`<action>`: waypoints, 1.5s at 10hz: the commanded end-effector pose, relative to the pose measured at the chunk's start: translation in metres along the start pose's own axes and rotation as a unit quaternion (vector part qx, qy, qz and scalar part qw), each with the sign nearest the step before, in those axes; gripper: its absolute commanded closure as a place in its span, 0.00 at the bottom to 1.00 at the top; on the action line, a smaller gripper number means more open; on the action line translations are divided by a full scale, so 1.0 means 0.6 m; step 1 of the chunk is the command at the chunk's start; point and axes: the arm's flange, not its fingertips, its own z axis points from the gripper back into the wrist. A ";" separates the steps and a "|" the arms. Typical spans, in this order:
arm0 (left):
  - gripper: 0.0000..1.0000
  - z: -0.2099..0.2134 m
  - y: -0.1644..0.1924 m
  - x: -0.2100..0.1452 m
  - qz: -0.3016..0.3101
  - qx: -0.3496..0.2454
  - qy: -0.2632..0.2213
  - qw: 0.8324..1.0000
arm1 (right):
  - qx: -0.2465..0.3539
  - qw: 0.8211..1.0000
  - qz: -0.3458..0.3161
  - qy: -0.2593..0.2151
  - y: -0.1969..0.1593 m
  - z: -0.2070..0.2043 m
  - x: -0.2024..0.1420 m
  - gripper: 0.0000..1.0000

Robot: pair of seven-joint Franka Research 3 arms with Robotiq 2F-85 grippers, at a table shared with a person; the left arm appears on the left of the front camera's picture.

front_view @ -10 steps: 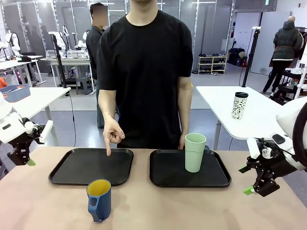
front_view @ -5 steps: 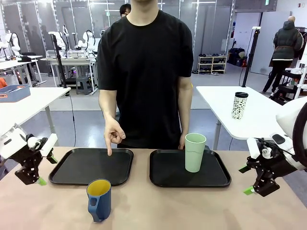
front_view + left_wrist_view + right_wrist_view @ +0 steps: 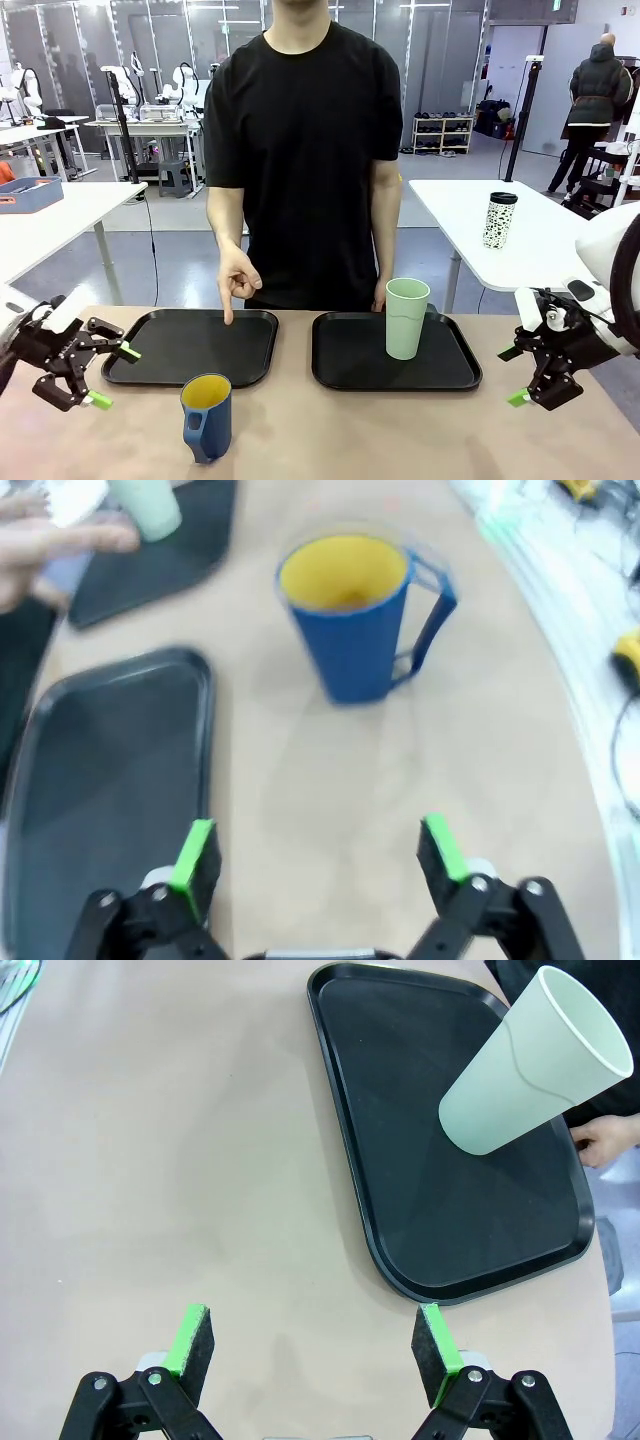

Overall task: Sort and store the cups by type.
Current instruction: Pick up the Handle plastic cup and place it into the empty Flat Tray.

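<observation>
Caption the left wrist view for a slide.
Open left pincer faces the upright blue mug, a black tray alongside.

black green-padded left claw [image 3: 115, 377], right claw [image 3: 512, 375]; white arms [image 3: 612, 248].

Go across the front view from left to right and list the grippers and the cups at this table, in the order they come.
left gripper → dark blue mug → mint-green tumbler → right gripper

An open lab hall: white worktables [image 3: 450, 215], glass partition walls [image 3: 60, 45], grey floor [image 3: 170, 215] and a low shelf [image 3: 443, 135].
</observation>
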 end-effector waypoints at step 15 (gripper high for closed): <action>0.00 -0.097 0.049 -0.059 0.072 -0.047 -0.199 0.976 | -0.005 1.000 0.003 -0.003 -0.001 -0.004 -0.001 0.00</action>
